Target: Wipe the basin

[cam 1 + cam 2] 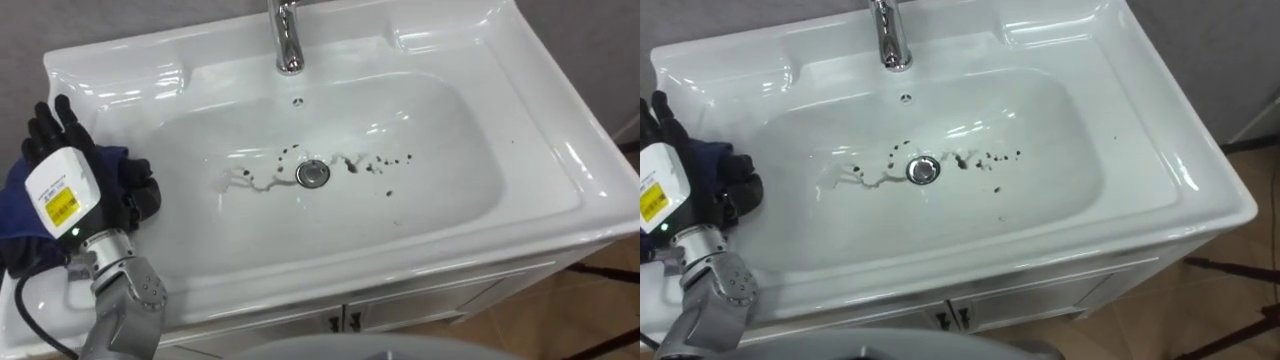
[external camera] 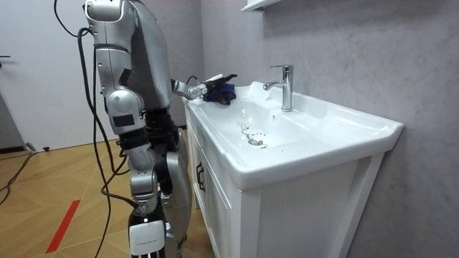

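The basin (image 1: 470, 110) is white, shiny and wide, with a round metal drain (image 1: 313, 173) in the middle of its bowl. It is dirty. Small dark spots (image 1: 385, 163) lie near the drain, most of them to its right, and a thin grey smear (image 1: 250, 183) runs off to its left. The cloth (image 1: 18, 215) is dark blue and bunched up. It sits on the basin's left rim, under the open left hand (image 1: 60, 140).

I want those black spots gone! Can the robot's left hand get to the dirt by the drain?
Probably yes. The left hand, open on top of the blue cloth, rests at the left rim of the basin, and the bowl between it and the dirt specks around the drain is open.
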